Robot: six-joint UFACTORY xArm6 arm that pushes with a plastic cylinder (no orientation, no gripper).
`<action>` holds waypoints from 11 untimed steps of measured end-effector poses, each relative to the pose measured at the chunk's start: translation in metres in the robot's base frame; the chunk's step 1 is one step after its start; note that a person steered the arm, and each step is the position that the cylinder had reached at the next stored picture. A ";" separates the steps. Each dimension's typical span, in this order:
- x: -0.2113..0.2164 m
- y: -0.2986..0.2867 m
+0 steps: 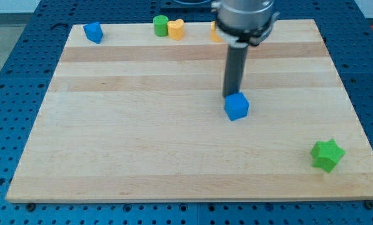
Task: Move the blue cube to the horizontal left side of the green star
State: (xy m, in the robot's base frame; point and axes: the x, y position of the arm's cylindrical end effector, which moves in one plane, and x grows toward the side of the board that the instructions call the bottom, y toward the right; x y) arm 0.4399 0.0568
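The blue cube (237, 106) lies a little right of the board's middle. The green star (327, 155) lies near the board's bottom right corner, well to the right of and below the cube. My tip (232, 95) is at the cube's top left edge, touching or nearly touching it. The dark rod rises from there to the arm at the view's top.
The wooden board (142, 156) sits on a blue perforated table. Along its top edge lie a second blue block (94, 32) at the left, a green cylinder (160, 25), a yellow block (176, 29), and an orange block (216, 32) partly hidden behind the arm.
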 end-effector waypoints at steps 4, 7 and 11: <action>0.003 0.045; 0.077 -0.071; 0.088 0.002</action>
State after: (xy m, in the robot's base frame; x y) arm 0.5277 0.0589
